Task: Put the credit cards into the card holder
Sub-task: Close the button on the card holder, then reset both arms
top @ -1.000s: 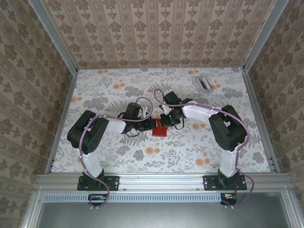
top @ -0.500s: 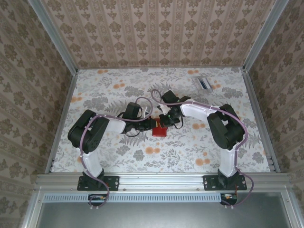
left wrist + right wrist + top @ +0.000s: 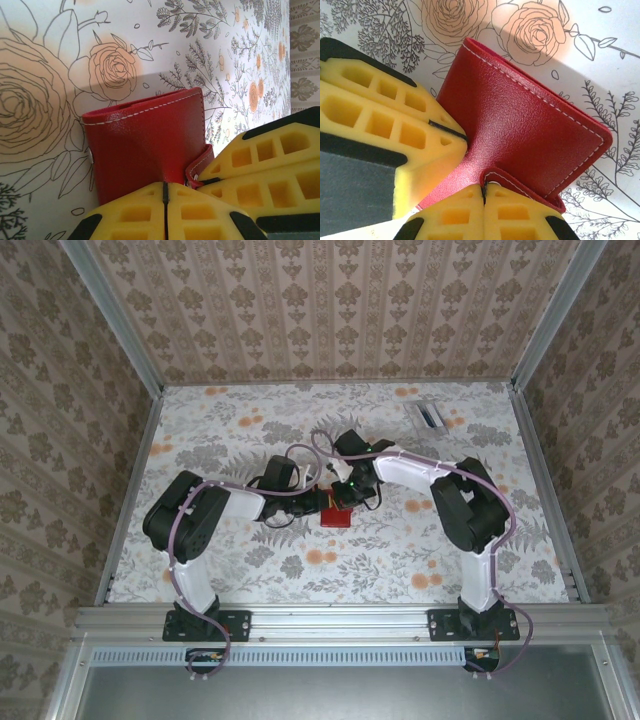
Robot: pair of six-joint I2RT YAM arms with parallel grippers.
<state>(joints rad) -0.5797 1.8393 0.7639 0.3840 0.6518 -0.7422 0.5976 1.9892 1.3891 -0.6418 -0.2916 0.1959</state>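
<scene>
**Clamping From Two Sides**

Gripping the card holder (image 3: 145, 142) with the left gripper (image 3: 165, 189): pressing both yellow fingers (image 3: 130, 215) flat together on one edge of the red cover, with no gap along the seam between them.

Gripping the same card holder with the right gripper (image 3: 484, 190): pinching at the little red tab (image 3: 517, 184), fingers likewise pressed fully together.

Bringing the two pairs of fingertips just beside each other at one corner of the card holder, the left gripper closing on the cover edge and the right gripper closing on the tab end.

Presenting the card holder folded shut, red outer face up, white stitching running along its edges. Sitting low over the flowered table (image 3: 230, 440); not confirming from the wrist views whether touching the surface or raised just off it.

Placing the card holder near the middle of the table in the top view, with the left arm reaching in from the left and the right arm bending in from the right.

Locating the credit cards (image 3: 428, 415) well apart from the card holder, lying flat near the far right corner of the table, away from both grippers.
</scene>
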